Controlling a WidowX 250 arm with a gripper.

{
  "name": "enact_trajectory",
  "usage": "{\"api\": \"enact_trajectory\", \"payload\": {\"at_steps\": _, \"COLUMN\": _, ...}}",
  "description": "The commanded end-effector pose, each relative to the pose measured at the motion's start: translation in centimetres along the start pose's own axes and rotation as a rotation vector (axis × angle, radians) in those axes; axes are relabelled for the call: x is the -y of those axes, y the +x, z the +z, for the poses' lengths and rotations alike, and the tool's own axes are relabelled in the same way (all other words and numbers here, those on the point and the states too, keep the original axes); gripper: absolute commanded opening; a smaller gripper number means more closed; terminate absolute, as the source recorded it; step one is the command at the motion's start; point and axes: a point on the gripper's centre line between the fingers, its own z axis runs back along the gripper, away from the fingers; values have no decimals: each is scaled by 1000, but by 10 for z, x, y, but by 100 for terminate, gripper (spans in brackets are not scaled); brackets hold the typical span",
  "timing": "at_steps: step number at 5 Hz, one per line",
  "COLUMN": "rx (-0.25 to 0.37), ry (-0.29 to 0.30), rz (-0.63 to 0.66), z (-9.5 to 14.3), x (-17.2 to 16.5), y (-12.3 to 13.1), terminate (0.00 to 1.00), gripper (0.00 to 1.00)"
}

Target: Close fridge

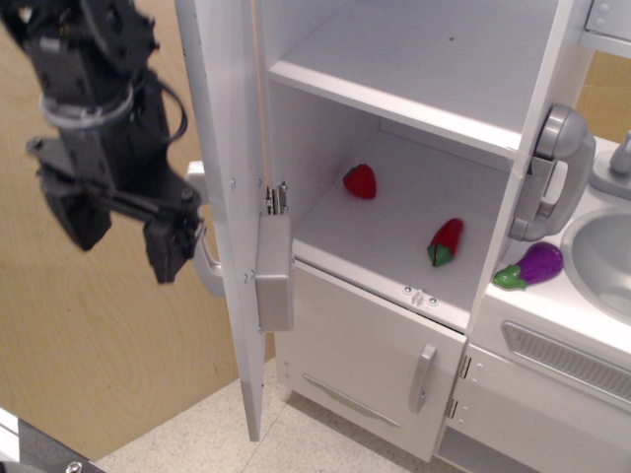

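Note:
The tall white fridge (424, 89) stands open, with white shelves showing inside. Its large door (225, 148) is swung out to the left and seen nearly edge-on, with a grey block (274, 286) on its hinge side. Part of the door's handle (204, 258) sticks out on its outer, left side. My black gripper (120, 248) hangs left of the door, on its outer side, close to the handle. Its two fingers (166, 254) are spread apart and hold nothing.
A toy strawberry (360, 181) and a red pepper (446, 241) lie on the lower fridge shelf. A purple eggplant (532, 264) lies by the sink (603, 258). A grey toy phone (552, 172) hangs on the fridge's right side. Below is the small lower door (370, 360). A wooden wall (89, 355) is behind the arm.

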Motion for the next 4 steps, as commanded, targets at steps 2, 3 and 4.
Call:
{"api": "enact_trajectory", "payload": {"at_steps": 2, "rx": 72, "ry": 59, "rz": 184, "z": 22, "x": -53, "y": 74, "terminate": 0, "gripper": 100}}
{"api": "enact_trajectory", "payload": {"at_steps": 3, "rx": 79, "ry": 74, "rz": 207, "z": 22, "x": -49, "y": 97, "terminate": 0, "gripper": 100}}
{"api": "enact_trajectory", "payload": {"at_steps": 4, "rx": 60, "ry": 69, "rz": 190, "z": 13, "x": -35, "y": 114, "terminate": 0, "gripper": 100}}
